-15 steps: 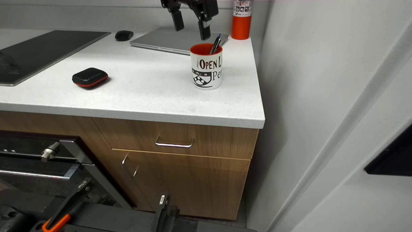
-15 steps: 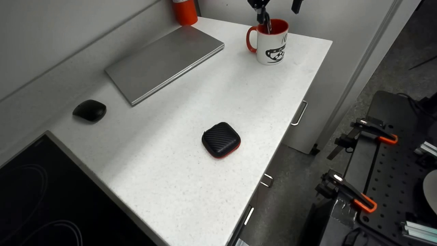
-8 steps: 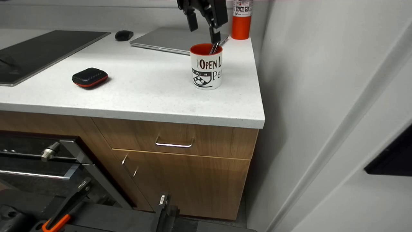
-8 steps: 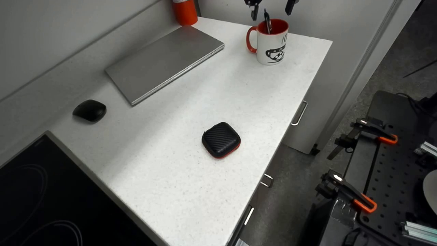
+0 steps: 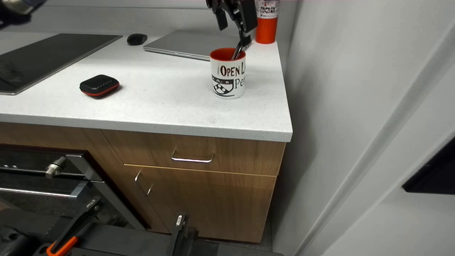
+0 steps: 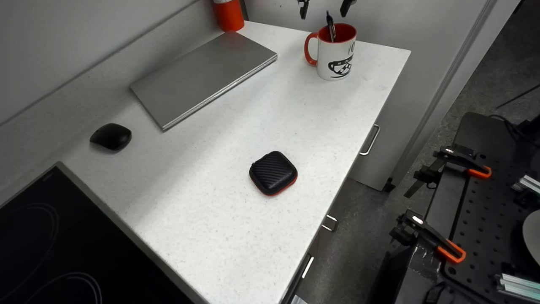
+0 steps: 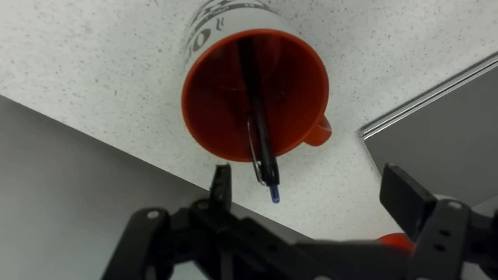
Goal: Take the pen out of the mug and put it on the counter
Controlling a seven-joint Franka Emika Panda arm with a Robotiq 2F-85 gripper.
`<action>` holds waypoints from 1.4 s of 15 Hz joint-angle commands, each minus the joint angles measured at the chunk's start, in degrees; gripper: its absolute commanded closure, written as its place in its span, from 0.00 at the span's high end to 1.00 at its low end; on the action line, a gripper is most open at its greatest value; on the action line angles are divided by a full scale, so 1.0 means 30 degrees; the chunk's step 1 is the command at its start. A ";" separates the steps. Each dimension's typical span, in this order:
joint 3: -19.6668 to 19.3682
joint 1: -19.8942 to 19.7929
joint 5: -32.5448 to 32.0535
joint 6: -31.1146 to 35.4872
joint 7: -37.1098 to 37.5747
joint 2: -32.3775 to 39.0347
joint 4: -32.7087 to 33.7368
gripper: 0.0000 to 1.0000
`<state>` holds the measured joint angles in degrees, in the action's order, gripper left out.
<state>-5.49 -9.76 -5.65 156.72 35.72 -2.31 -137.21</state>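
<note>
hovers with a wide-spread claw (image 7: pixel 307 175) near the pen (image 7: pixel 260 116) leaning inside the white mug (image 5: pixel 228 80) on the tabletop (image 5: pixel 160 89), with its blue end poking up past the rim.

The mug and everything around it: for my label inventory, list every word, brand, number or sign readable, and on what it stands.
"OPEN L": mug, upper line; the rest curves out of sight.
"Pe": mug, lower line; the next letter is only partly visible.
Label on the red canister: pictograms and print, too small to read.
Nothing else is legible.
</note>
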 commanded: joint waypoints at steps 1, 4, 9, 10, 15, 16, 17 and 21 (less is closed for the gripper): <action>-0.0320 -0.0111 -0.0979 0.1601 0.0852 0.0538 -0.0189 1.00; -0.0637 -0.0110 -0.1651 0.1936 0.1244 0.0629 -0.0402 1.00; -0.0873 -0.0140 -0.2695 0.2191 0.1573 -0.0046 -0.1106 0.74; -0.0876 -0.0118 -0.2749 0.2196 0.1622 -0.0174 -0.1218 0.74; -0.0811 -0.0115 -0.2478 0.2204 0.1290 -0.0359 -0.1430 0.36; -0.0801 -0.0128 -0.2459 0.2203 0.1269 -0.0420 -0.1493 0.27; -0.0801 -0.0159 -0.2467 0.2209 0.1293 -0.0489 -0.1549 0.20; -0.0779 -0.0218 -0.2264 0.2186 0.1203 -0.0650 -0.1585 0.00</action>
<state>-7.98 -9.85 -11.74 161.02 38.43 -2.50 -140.00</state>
